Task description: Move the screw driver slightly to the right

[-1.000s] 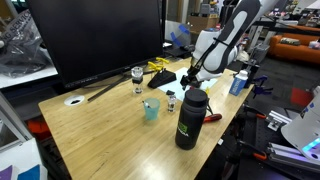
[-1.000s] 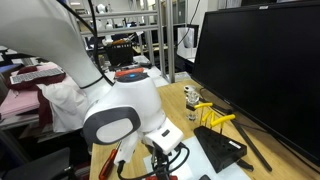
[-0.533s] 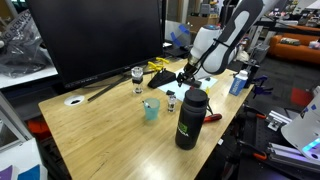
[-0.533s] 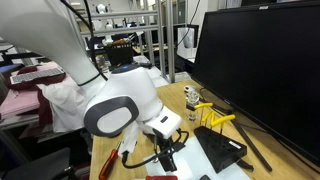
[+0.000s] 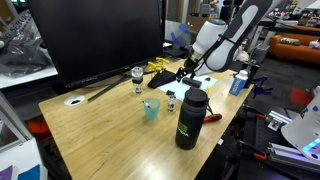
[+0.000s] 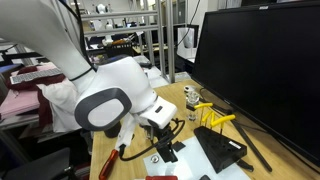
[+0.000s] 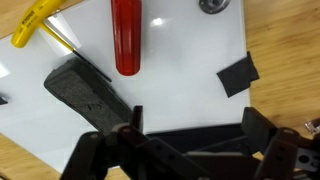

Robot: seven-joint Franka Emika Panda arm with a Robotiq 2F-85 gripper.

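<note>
In the wrist view the screw driver's bright red handle point(image 7: 126, 40) lies on a white sheet point(image 7: 185, 60) and runs out of the top of the picture, so its shaft is hidden. My gripper point(image 7: 195, 128) is open and empty, its jaws spread wide above the sheet, below the handle in the picture and not touching it. In both exterior views the gripper point(image 5: 184, 73) point(image 6: 165, 150) hangs low over the sheet, and in the second the screw driver's red handle shows below it.
The yellow-and-black tool point(image 7: 40, 25) point(image 5: 160, 66), a dark grey block point(image 7: 90, 95) and a black scrap point(image 7: 238, 77) lie by the handle. A black bottle point(image 5: 190, 118), teal cup point(image 5: 151, 110), small jars point(image 5: 137, 76) and a small red item point(image 5: 212, 117) stand in front of the monitor point(image 5: 100, 35).
The arm has shifted a little toward the monitor and turned at the wrist, lifting the open gripper higher above the white sheet. Nothing on the table has moved.
</note>
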